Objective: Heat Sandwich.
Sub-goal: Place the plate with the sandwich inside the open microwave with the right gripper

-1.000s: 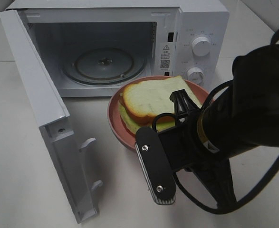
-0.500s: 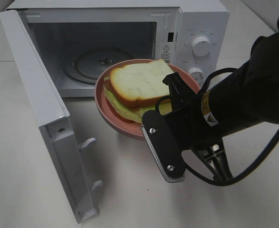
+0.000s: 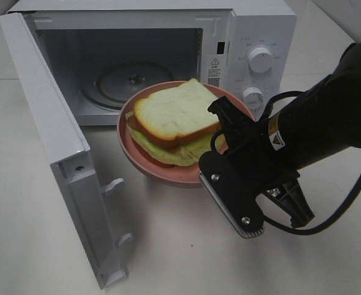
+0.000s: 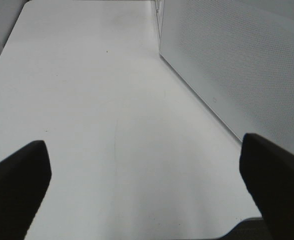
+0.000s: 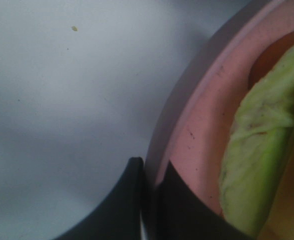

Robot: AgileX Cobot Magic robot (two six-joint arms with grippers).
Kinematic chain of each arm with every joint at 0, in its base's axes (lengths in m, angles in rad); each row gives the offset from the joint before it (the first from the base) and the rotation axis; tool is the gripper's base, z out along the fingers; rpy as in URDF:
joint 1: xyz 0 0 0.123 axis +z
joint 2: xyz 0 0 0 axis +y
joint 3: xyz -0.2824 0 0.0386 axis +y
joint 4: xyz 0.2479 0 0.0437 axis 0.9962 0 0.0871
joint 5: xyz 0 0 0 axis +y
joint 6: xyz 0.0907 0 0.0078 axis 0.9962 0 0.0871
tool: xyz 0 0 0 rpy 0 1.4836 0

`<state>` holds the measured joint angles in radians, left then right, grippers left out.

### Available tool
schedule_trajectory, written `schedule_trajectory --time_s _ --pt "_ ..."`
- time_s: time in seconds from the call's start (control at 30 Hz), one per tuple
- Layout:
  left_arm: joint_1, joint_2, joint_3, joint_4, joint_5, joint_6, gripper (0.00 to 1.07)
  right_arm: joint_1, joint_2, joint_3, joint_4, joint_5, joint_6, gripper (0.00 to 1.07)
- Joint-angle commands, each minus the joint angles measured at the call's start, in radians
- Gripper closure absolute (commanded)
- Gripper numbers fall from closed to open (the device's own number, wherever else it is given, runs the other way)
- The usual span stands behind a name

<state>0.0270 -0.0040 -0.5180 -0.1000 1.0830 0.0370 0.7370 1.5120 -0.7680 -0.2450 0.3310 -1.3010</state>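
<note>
The round pink plate (image 3: 144, 171) carrying the white-bread sandwich (image 3: 171, 120) is rim-pinched by the right hand (image 5: 154, 200), just before the open white microwave (image 3: 254, 37); left hand (image 4: 147, 185) spread wide.

My feed shows a plain white counter (image 3: 20, 203), softly and evenly lit. Past its rounded edge I see grey and a little darkness.

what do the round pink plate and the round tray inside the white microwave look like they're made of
The round pink plate looks like matte plastic or ceramic, with a smooth, evenly coloured rim. The round tray inside the white microwave seems to be clear glass: glossy and see-through.
</note>
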Motion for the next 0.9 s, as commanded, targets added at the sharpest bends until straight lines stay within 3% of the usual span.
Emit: schedule_trajectory --time_s 0.03,0.47,0.9 --pt "0.001 -0.017 0.001 -0.002 -0.012 -0.002 0.09 -0.005 -0.005 -0.003 0.016 -0.055 -0.022 1.07" --pt "0.001 -0.017 0.001 -0.002 -0.012 -0.002 0.09 -0.001 0.009 -0.011 0.018 -0.097 -0.021 1.07" --pt "0.001 -0.017 0.001 -0.002 -0.012 -0.002 0.09 -0.001 0.142 -0.138 0.021 -0.098 -0.015 1.07"
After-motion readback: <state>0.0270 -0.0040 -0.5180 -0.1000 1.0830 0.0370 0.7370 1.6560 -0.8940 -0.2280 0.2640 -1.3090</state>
